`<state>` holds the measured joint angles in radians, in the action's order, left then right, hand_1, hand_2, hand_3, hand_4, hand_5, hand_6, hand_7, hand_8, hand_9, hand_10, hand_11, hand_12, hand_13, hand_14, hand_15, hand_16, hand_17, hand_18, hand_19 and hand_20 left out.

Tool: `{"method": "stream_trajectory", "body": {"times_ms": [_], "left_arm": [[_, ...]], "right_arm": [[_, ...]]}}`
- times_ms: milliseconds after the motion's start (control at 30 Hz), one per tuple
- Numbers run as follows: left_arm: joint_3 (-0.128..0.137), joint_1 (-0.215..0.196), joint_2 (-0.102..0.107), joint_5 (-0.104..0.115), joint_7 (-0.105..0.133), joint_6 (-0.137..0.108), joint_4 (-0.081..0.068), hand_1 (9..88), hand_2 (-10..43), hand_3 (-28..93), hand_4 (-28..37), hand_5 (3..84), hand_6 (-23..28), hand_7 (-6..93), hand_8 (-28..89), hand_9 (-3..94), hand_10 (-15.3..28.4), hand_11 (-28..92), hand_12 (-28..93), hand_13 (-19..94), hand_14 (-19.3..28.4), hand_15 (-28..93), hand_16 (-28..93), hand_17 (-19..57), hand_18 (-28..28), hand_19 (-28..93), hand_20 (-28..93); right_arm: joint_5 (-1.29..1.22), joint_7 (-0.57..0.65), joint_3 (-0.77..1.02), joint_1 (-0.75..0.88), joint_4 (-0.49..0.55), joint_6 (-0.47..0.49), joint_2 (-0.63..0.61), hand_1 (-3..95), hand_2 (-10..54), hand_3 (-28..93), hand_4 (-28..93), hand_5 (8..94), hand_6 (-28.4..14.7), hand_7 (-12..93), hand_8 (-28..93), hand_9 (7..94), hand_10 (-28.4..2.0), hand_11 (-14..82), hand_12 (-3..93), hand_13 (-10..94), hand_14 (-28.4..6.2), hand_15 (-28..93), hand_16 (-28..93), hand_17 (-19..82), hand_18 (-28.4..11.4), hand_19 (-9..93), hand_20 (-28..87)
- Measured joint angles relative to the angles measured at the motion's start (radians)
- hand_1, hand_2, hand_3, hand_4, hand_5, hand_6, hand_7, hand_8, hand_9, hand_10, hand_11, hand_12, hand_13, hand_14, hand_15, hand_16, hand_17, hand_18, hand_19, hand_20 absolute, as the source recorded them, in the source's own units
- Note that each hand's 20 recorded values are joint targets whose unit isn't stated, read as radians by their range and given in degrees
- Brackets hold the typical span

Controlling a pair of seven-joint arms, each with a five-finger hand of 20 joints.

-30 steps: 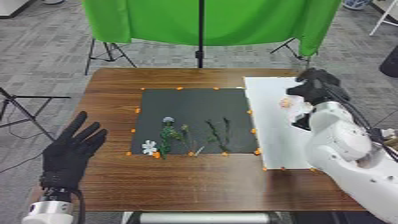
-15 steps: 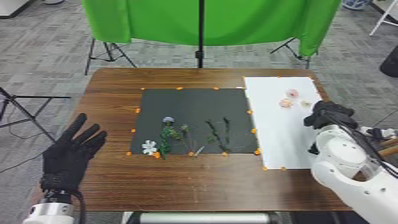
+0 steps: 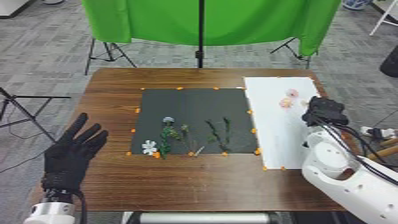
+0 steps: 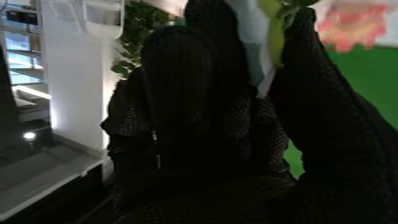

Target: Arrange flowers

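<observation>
Head view: One right hand (image 3: 325, 111) is clamping one green stem (image 4: 276, 40); one left hand (image 3: 71, 157) is spreading its fingers apart. Two pink flowers (image 3: 292, 93) are lying on white paper (image 3: 275, 135), one white-petaled flower (image 3: 149, 147) on a black mat (image 3: 195, 102).

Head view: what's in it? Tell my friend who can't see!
A robot's black-gloved right hand is at the right edge of a white sheet with small pink flowers on a brown wooden table. Left of the sheet, green stems and a white flower lie on a dark mat; the open black-gloved left hand is farther left.
</observation>
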<state>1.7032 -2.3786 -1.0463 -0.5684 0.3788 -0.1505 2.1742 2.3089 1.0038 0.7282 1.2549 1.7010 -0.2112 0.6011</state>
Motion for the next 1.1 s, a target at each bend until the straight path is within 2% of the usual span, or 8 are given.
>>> {"method": "stream_trajectory", "body": {"times_ms": [100, 233, 333, 467, 667, 867, 1000, 1100], "left_arm": [[0.003, -0.001, 0.000, 0.000, -0.001, 0.000, 0.001, 22.1, 6.0, 80, -28.2, 33.4, 6.7, 7.2, -9, 32.1, 19.3, 17, 9, 24, 27.8, 41, -8, -9.9, 28.4, 56, -5], [0.012, -0.003, -0.003, 0.000, -0.007, 0.000, 0.003, 22.0, 6.0, 81, -28.2, 33.2, 6.8, 7.4, -9, 32.0, 19.3, 17, 9, 24, 27.8, 41, -8, -10.1, 28.4, 56, -5], [0.013, -0.004, -0.004, -0.001, -0.008, 0.000, 0.004, 22.1, 6.0, 80, -28.2, 33.3, 6.7, 7.3, -9, 32.0, 19.2, 17, 9, 24, 27.8, 41, -8, -10.0, 28.4, 56, -4], [0.012, -0.004, -0.004, -0.002, -0.010, 0.000, 0.004, 21.7, 6.1, 81, -28.2, 32.9, 6.6, 8.0, -9, 31.7, 19.3, 18, 9, 24, 27.8, 42, -8, -10.4, 28.4, 56, -4], [0.012, -0.002, -0.005, -0.008, -0.021, 0.002, 0.004, 21.6, 6.1, 81, -28.3, 33.0, 6.6, 8.0, -10, 31.9, 19.2, 18, 9, 24, 27.8, 41, -8, -10.5, 28.4, 56, -4], [0.014, 0.000, -0.004, -0.008, -0.025, 0.002, 0.004, 21.4, 6.1, 82, -28.3, 33.5, 6.3, 8.4, -10, 33.0, 19.3, 17, 9, 25, 27.4, 39, -7, -10.4, 28.4, 55, -2], [0.009, 0.006, 0.006, -0.006, -0.023, 0.002, 0.003, 21.4, 6.0, 82, -28.3, 33.7, 6.1, 9.0, -11, 34.3, 19.2, 16, 9, 27, 26.9, 37, -6, -10.3, 28.4, 54, 0], [0.000, 0.018, 0.022, -0.002, -0.019, 0.001, 0.001, 21.5, 6.1, 82, -28.3, 34.3, 6.5, 9.3, -11, 35.0, 19.0, 16, 9, 28, 26.6, 36, -5, -10.0, 28.4, 53, 1]], "right_arm": [[0.012, -0.011, 0.041, 0.047, 0.066, -0.051, -0.005, 59.5, -9.5, 67, -28, 86.2, 2.5, 16, 2, 93.7, -5.9, 15.4, 32.5, 81, -3.3, 57, 26, 37, -17.9, 90, 31], [0.016, -0.080, -0.043, 0.014, 0.150, -0.134, -0.001, 58.7, -9.5, 68, -28, 86.1, 2.3, 16, 2, 93.7, -6.3, 15.2, 33.2, 80, -3.4, 58, 26, 36, -17.8, 90, 31], [0.000, -0.174, -0.166, -0.080, 0.178, -0.136, 0.036, 58.4, -9.5, 69, -28, 85.8, 1.9, 17, 2, 93.7, -6.8, 14.1, 33.9, 79, -3.5, 58, 27, 35, -17.7, 90, 31], [-0.088, -0.272, -0.269, -0.205, 0.183, -0.119, 0.146, 58.1, -9.5, 69, -28, 85.8, 2.2, 17, 2, 93.7, -6.6, 14.1, 34.4, 78, -3.8, 58, 26, 35, -17.8, 90, 32], [-0.077, -0.307, -0.375, -0.343, 0.143, -0.104, 0.316, 56.9, -9.5, 70, -28, 86.1, 3.2, 17, 2, 93.7, -6.5, 16.0, 34.8, 78, -4.1, 59, 26, 35, -18.2, 90, 32], [-0.061, -0.350, -0.407, -0.387, 0.053, -0.070, 0.445, 55.1, -9.5, 71, -28, 86.1, 4.2, 18, 1, 92.6, -6.4, 21.2, 35.9, 77, -4.9, 63, 26, 32, -19.2, 90, 34], [-0.050, -0.359, -0.446, -0.401, -0.009, -0.030, 0.505, 54.7, -9.5, 71, -28, 86.0, 4.7, 18, 1, 91.6, -6.3, 22.6, 36.2, 75, -5.1, 65, 26, 31, -19.3, 90, 35], [-0.050, -0.358, -0.479, -0.410, -0.040, 0.004, 0.535, 54.0, -9.5, 70, -28, 85.2, 4.7, 19, -1, 90.2, -6.5, 25.6, 34.5, 73, -5.7, 68, 23, 31, -19.5, 89, 36]]}}
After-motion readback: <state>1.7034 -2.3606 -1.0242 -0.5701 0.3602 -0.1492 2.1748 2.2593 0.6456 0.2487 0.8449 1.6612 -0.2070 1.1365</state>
